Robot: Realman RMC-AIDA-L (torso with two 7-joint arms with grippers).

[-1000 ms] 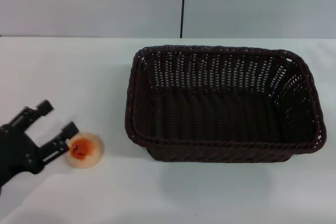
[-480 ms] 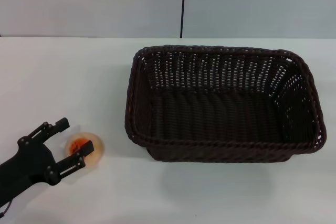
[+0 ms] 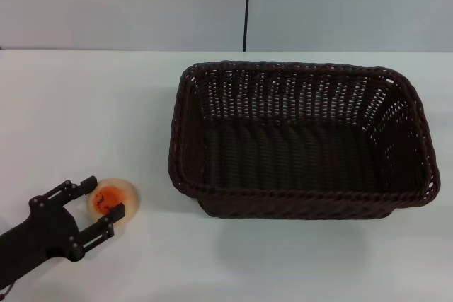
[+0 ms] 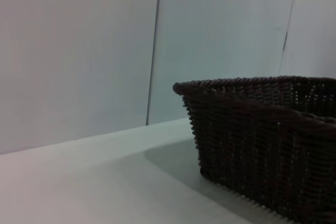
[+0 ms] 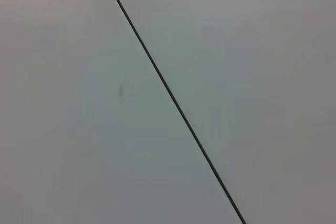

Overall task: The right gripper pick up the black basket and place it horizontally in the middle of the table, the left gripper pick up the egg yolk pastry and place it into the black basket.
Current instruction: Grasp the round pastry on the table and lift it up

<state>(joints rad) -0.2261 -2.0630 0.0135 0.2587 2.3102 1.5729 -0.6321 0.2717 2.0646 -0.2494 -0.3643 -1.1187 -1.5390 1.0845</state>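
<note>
The egg yolk pastry (image 3: pixel 112 201) sits on the white counter (image 3: pixel 85 111) in the lower left of the head view, well apart from the black basket (image 3: pixel 301 139), which lies lengthwise across the centre and right of the frame with its long side facing the camera. The basket looks set down, so the step in hand seems to be the pick of the pastry.

The left hand (image 3: pixel 90 207) reaches in from the lower left corner, spread wide, with one finger at the pastry's upper left edge and the other at its lower edge. The fingers bracket only the near side of the bun; most of it lies beyond the tips toward the basket.

That shallow reach is the main risk. If the fingers close from here, they may pinch only the rim of a small round bun, and it could squirt out toward the basket or roll away. A soft pastry may also dent or crumble under a hard squeeze. The lower finger looks close to the counter, so scraping along it is possible.

Later, carrying the pastry low could clip the basket's braided rim.

The left wrist view shows only the basket's corner and the wall, not the pastry. The right hand is out of sight in every view.
</note>
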